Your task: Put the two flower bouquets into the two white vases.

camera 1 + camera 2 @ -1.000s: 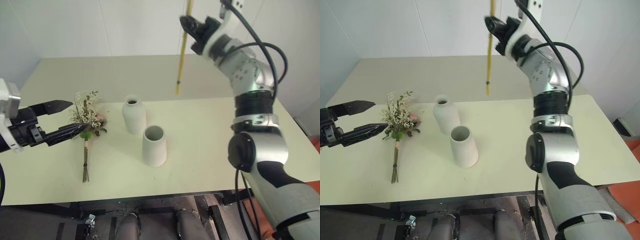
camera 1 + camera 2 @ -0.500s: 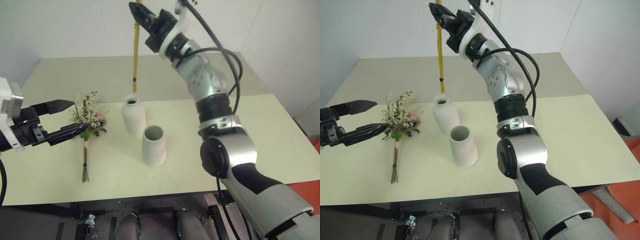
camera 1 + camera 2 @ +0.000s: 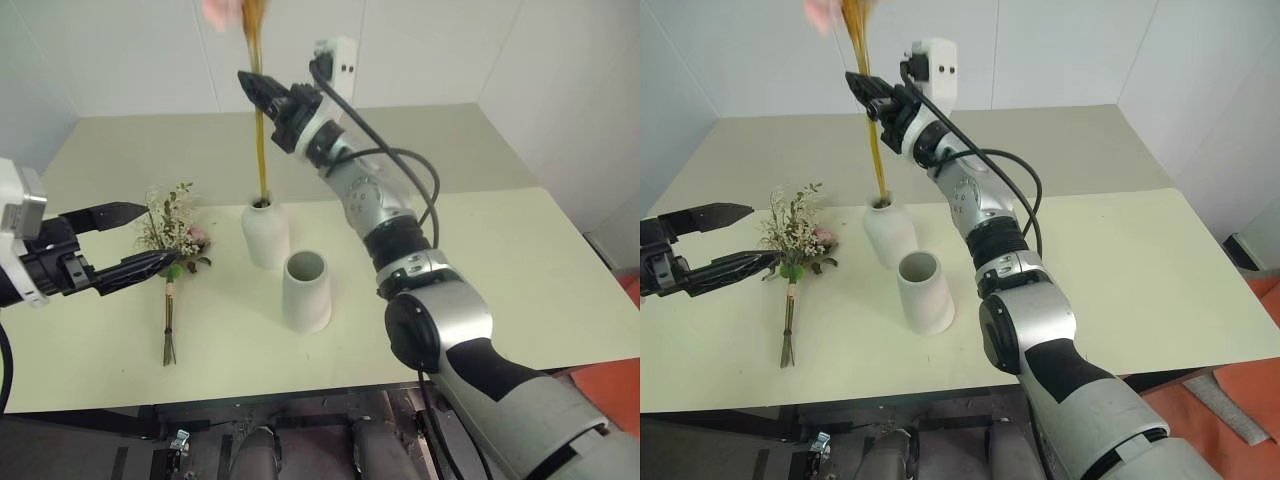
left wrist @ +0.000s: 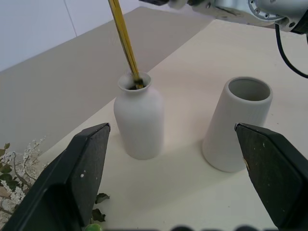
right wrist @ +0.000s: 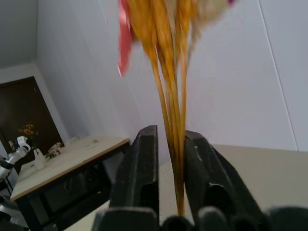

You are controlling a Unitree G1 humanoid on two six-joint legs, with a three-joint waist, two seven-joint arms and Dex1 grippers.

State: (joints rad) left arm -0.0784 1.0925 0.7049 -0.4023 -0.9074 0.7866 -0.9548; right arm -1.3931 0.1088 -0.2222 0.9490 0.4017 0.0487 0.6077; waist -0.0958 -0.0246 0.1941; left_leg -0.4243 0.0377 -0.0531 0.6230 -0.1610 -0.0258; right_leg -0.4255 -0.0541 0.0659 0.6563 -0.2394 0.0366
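Right gripper [image 3: 868,92] loosely brackets yellow stalks [image 3: 259,150], whose ends sit inside the bottle vase [image 3: 266,234]; left gripper [image 3: 128,238] wide open, empty, beside bushy bouquet [image 3: 172,232]

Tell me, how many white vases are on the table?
2: the bottle-shaped vase with yellow stalks in its neck, and the wide-mouthed vase beside it, nearer the camera.

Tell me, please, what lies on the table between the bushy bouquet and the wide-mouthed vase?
The bottle-shaped vase stands between the bushy bouquet and the wide-mouthed vase, with yellow stalks in its neck, as the left eye view shows.
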